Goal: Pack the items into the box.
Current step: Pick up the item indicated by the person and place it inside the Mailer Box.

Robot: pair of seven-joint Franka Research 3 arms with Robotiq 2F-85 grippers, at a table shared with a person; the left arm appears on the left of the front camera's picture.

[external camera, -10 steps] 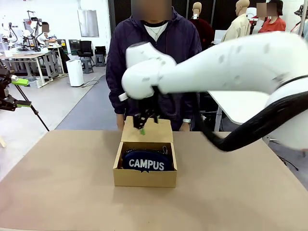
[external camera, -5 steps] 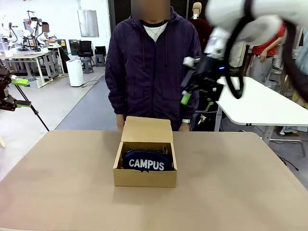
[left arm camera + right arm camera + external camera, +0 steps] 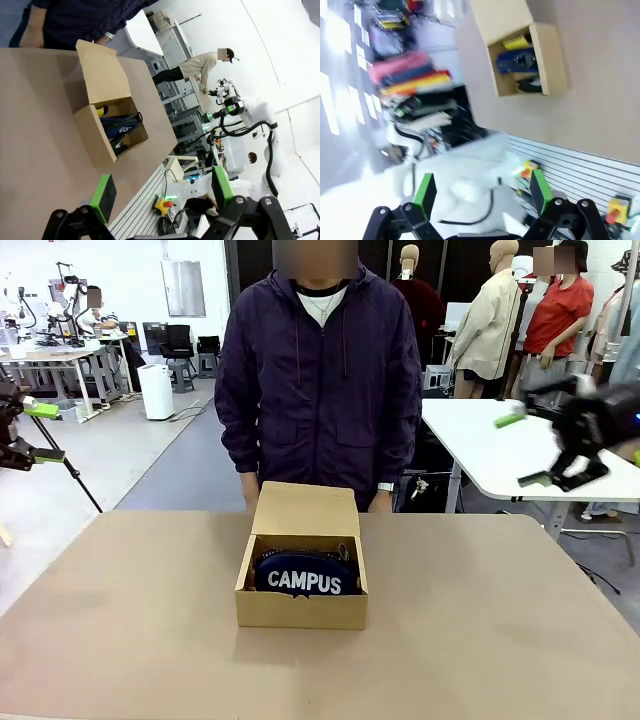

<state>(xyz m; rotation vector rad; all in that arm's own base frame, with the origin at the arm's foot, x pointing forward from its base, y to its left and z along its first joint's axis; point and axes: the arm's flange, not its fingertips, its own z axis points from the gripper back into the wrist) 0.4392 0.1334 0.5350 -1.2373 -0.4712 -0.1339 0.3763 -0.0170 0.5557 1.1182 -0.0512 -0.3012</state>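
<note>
A plain brown cardboard box (image 3: 300,610) stands near the middle of the counter (image 3: 120,630), its hinged lid flap (image 3: 305,508) thrown back and standing up on the far side. Inside lies the navy zip pouch (image 3: 303,580), its white "CAMPUS" lettering facing the front camera. The left wrist view looks into the box from an angle: the yellow-and-black utility knife (image 3: 101,110) sits against the wall by the flap, the pouch fills the middle, and the black stapler (image 3: 120,148) lies at the opposite wall, so all three items are in the box.

The right end effector (image 3: 522,450) hangs high at the picture's right edge, well apart from the box and off past the counter's corner, in front of a white table (image 3: 480,455) behind. It is blurred, yet its two green pads stand wide apart with nothing between them. Its own wrist view is smeared too, and shows the open box far off.

The left end effector (image 3: 162,192) is also spread wide and empty, well back from the box.

A person (image 3: 320,390) in a dark zip jacket stands at the far edge of the counter, directly behind the flap, with both hands (image 3: 31,37) hanging just past the edge.
</note>
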